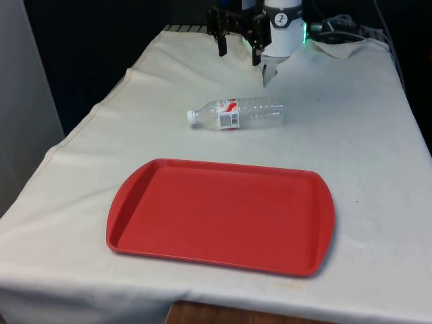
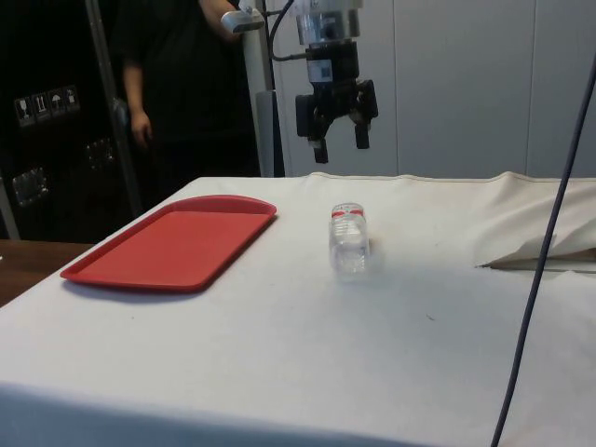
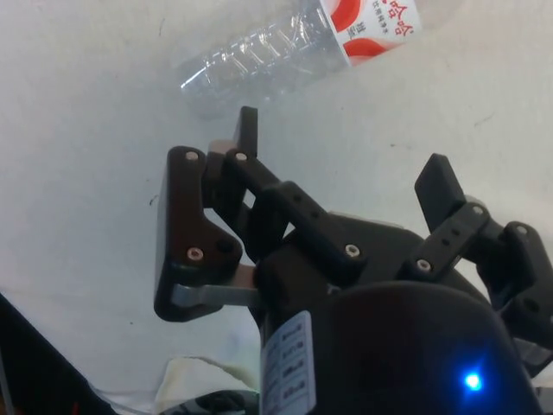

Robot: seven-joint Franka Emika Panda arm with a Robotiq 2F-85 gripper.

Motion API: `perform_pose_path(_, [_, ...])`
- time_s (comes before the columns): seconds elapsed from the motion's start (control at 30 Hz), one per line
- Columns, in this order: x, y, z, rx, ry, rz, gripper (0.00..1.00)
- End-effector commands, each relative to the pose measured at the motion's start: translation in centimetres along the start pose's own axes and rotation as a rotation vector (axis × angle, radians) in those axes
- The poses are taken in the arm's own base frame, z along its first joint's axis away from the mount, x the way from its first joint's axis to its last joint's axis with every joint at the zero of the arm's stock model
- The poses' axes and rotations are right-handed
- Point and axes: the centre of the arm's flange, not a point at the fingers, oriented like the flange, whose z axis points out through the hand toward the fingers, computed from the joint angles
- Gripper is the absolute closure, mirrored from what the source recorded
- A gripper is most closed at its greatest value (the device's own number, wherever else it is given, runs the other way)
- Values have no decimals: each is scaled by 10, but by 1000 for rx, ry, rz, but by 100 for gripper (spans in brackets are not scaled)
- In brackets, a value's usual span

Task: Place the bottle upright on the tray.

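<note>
**Hovering over a bottle lying flat, tray bare**

Lying on its side on the desk (image 1: 378, 135): clear plastic bottle (image 1: 237, 113), white cap toward the front view's left, red-and-white label near the neck, looks empty. It sits just beyond the far edge of the red tray (image 1: 223, 214), not touching it. Tray is flat, shallow-rimmed, nothing in it. Gripper (image 2: 337, 140) hangs above the bottle, well clear, fingers (image 3: 441, 186) spread wide, holding nothing. Person in dark clothes stands behind the tray in the side view.

Bottle (image 3: 298, 47): cap end cut off by the wrist picture's edge; label print too small to read in the front view. Person (image 2: 177, 84): head cut off by the side picture's top edge.
</note>
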Motion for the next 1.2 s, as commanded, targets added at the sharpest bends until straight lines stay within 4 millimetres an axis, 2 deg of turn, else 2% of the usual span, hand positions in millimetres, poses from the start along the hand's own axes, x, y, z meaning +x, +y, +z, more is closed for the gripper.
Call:
perform_pose_path(0.0, [1,0,1,-4,13,7,0])
perform_pose_path(0.47, [6,1,11,-1,24,17,0])
perform_pose_path(0.67, [13,8,26,0,39,41,0])
perform_pose_path(1.17, [23,23,46,7,44,101,0])
